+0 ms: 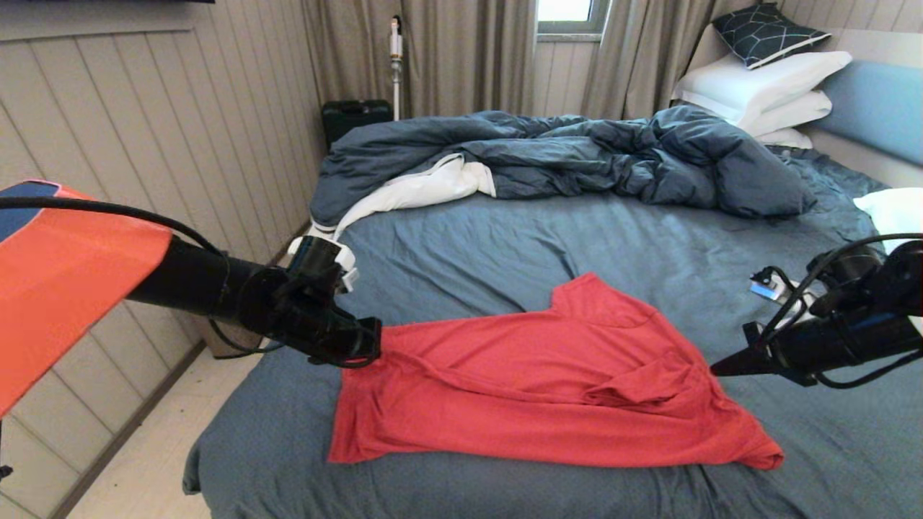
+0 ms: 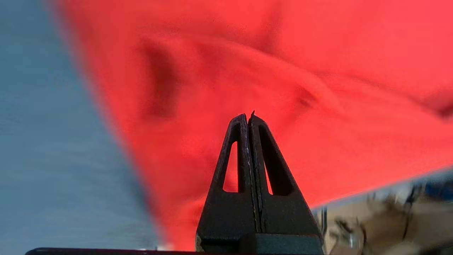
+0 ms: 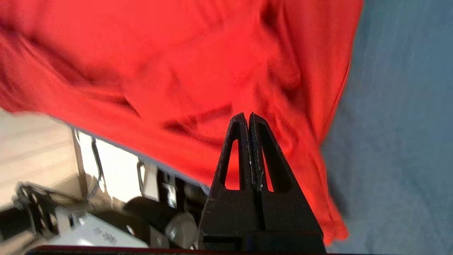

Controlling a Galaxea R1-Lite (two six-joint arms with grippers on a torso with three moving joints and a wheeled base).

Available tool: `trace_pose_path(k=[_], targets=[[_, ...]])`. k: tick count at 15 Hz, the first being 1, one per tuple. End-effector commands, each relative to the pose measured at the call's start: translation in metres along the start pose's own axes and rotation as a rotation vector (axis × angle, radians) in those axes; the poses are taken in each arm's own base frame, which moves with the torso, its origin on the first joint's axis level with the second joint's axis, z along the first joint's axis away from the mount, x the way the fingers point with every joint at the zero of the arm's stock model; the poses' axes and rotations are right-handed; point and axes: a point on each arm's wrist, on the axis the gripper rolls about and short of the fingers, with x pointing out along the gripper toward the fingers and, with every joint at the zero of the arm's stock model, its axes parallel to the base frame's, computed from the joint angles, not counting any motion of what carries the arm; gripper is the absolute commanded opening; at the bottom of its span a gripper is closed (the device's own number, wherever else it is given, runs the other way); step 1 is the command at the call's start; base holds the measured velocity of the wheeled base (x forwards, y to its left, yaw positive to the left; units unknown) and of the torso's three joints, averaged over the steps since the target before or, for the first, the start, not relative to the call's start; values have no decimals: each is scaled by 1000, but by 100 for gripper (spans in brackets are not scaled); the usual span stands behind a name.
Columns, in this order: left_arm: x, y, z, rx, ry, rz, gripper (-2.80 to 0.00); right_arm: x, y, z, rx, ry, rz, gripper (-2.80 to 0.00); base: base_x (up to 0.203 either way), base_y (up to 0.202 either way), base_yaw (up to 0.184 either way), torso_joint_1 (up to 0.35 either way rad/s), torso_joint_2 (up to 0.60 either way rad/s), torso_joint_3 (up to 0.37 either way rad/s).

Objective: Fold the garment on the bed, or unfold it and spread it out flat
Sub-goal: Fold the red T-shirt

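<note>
Left gripper (image 1: 371, 344), fingers pressed together, at the garment's (image 1: 533, 382) edge.

Red T-shirt (image 1: 533, 382) rumpled (partly folded) on blue-grey bed (image 1: 505, 245).

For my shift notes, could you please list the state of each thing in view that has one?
red T-shirt: lying on the bed, rumpled, partly folded over.
dark blue duvet: bunched up at the far side.
bed: sheet exposed.
left gripper: jaws shut, at the shirt's edge.
right gripper: jaws shut, beside the shirt.
</note>
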Motion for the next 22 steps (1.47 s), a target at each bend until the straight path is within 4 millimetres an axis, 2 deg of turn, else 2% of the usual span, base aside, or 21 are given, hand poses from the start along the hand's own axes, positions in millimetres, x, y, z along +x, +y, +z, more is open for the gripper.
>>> trace_pose_path(k=[1,4,5,6,7,10,13,17,19,22], targets=[[-9,16,12,-36,-42,7,-280,-3,2,14,15,-38,1,-280,0,0,0,0,0,0],[-19,30,34,-60,-117,3,-280,-8,3,41,38,-114,-14,-280,0,0,0,0,0,0],[-15,36,37,-69,-119,12,-280,-7,1,49,43,-128,-40,0,0,0,0,0,0,0],[-9,41,39,-78,-117,21,-280,-4,-2,54,48,-135,-80,0,0,0,0,0,0,0],[-2,48,40,-89,-109,31,0,0,-5,60,48,-143,-102,0,0,0,0,0,0,0],[14,63,42,-103,-128,40,0,17,-12,76,38,-152,-110,0,0,0,0,0,0,0],[29,71,43,-98,-157,37,0,37,-8,89,21,-152,-93,0,0,0,0,0,0,0],[38,75,38,-103,-133,42,0,63,1,102,-12,-147,-80,0,0,0,0,0,0,0],[41,76,38,-105,-130,40,0,76,4,108,-27,-153,-127,0,0,0,0,0,0,0],[42,75,43,-100,-156,24,0,83,8,112,-31,-158,-133,0,0,0,0,0,0,0]])
